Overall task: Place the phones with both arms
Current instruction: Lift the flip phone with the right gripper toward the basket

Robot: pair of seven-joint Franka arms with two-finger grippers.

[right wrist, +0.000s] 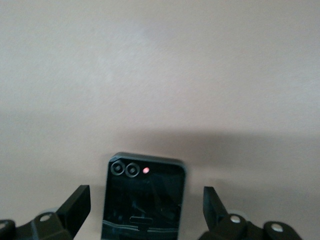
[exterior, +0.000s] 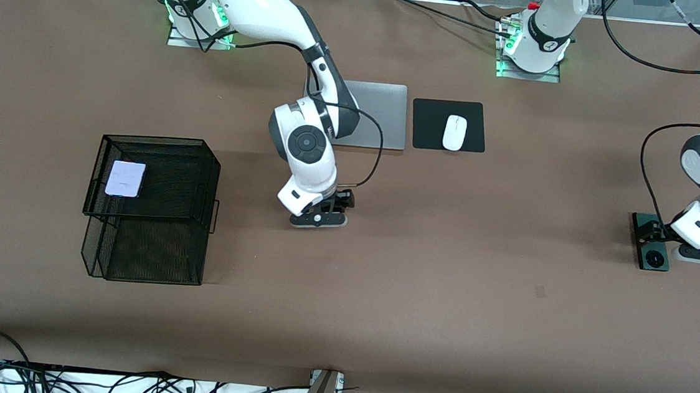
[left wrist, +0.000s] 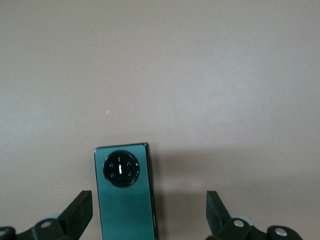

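A dark green phone with a round camera ring lies flat on the brown table at the left arm's end. My left gripper is low over it, open, a finger on each side and neither touching; the phone sits closer to one finger. A small black phone lies flat near the table's middle. My right gripper straddles it, open, with gaps on both sides. In the front view the right hand hides this phone. A pale lilac phone rests in the top tier of a black wire basket.
The two-tier wire basket stands toward the right arm's end. A silver laptop lies farther from the front camera than the right hand, with a white mouse on a black pad beside it. Cables run along the table's near edge.
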